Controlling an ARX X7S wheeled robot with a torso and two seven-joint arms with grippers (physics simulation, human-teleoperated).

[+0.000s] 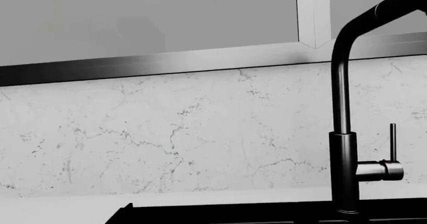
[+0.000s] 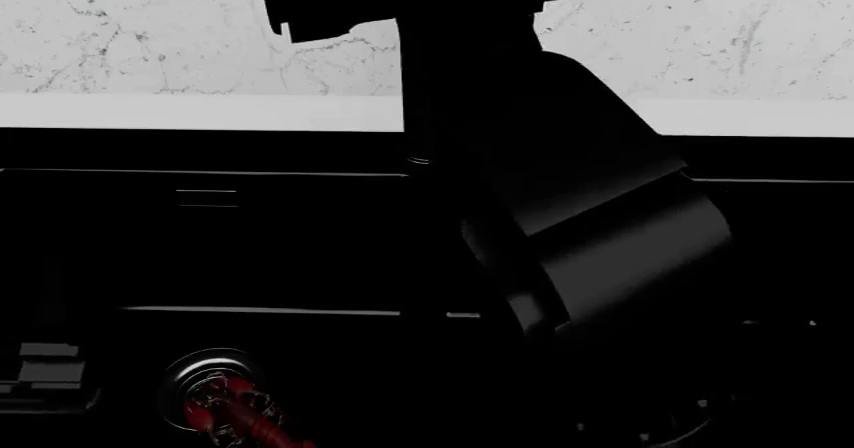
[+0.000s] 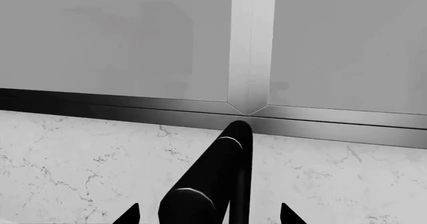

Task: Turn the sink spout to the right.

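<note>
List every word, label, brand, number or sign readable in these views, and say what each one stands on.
None: no readable text in any view.
Sink spout: plain matte black, no brand.
Lever with its silver stub: only a tiny red dot, not a character.
Marble backsplash: grey veins only.
Window frame: blank.
Sink: too dark to show any marking.

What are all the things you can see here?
Tall matte-black faucet spout: one, black, rising behind the sink.
Thin black lever with silver stub: one, beside the spout's base column.
Glossy black sink basin: one, black, below the counter edge.
Round ribbed metal drain: one, silver, in the basin; something red lies on it.
White marble backsplash: one, grey-veined, behind the faucet.
Window with metal frame: one, grey, above the backsplash.
Robot arm: one, black, bulky, over the sink.
Right fingers: two black tips, either side of the spout.
</note>
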